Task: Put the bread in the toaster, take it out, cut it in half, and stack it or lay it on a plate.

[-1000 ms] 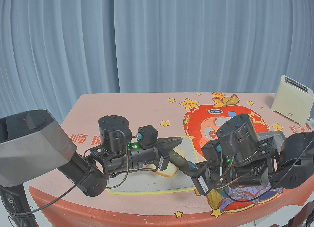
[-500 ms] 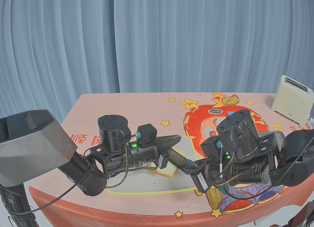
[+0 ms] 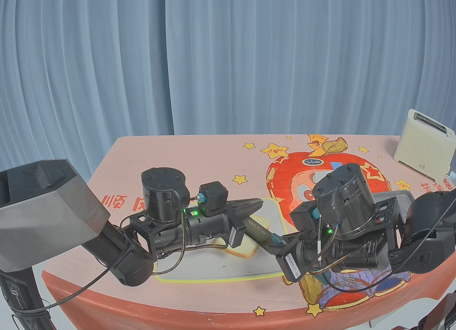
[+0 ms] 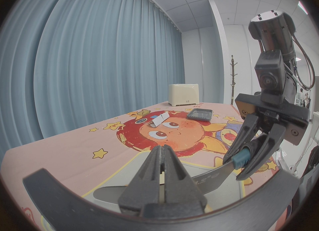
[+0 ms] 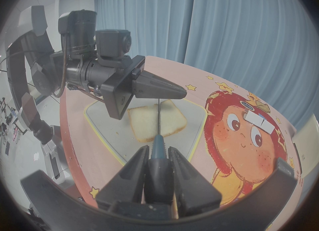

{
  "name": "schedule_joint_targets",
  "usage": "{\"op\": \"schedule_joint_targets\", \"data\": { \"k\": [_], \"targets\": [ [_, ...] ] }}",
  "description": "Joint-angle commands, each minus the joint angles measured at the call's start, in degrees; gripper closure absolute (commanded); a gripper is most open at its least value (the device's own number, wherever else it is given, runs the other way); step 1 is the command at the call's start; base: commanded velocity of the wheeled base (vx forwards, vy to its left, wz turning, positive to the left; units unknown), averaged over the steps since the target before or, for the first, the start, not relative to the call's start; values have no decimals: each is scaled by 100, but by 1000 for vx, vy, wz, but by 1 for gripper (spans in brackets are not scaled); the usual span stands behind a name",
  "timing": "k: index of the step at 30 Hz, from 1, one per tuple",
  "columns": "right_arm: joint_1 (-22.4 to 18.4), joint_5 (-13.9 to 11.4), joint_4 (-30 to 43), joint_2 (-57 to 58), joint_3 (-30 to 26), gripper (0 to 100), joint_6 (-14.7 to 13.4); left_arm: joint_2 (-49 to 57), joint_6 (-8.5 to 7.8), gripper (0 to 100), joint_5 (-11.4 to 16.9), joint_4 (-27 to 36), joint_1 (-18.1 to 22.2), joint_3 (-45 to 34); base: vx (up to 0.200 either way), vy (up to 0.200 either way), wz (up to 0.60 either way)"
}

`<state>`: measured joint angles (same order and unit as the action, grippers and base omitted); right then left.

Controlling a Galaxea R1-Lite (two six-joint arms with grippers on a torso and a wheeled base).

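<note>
Treat bread (image 5: 146, 122), flat on the mat (image 3: 204, 264) at the table's (image 3: 190, 155) 6 o'clock, as soft, light and crushable, pinching crust gently, with right gripper (image 5: 158, 150) clamped on the knife (image 4: 209, 180) from 4 o'clock and left gripper (image 4: 162, 149) pinched shut just above.

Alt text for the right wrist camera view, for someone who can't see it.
The right tool grips a knife by its handle, blade across the middle of a bread slice on a white cutting board. The shut left tool hangs over the slice's far end.
</note>
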<state>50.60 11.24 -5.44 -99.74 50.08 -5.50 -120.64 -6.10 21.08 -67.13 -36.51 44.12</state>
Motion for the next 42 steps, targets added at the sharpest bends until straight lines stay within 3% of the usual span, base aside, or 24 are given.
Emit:
{"op": "schedule_joint_targets", "data": {
  "k": [1, 15, 20, 42],
  "targets": [
    [2, 1, 16, 25, 134, 100, 5, 32, -6, 100, 2, -28, 12, -149, 0, 0, 0],
    [11, 1, 8, -72, -24, 100, 5, 84, 3, 100, 2, -19, -5, -61, 0, 0, 0],
    [11, 194, -1, -28, 11, 100, 22, 58, 3, 100, 10, -19, -14, 0, 0, 0, 0],
    [231, 186, -1, -28, 81, 100, -13, 427, 3, 100, 2, 25, 12, -316, 0, 0, 0]
  ]
}}
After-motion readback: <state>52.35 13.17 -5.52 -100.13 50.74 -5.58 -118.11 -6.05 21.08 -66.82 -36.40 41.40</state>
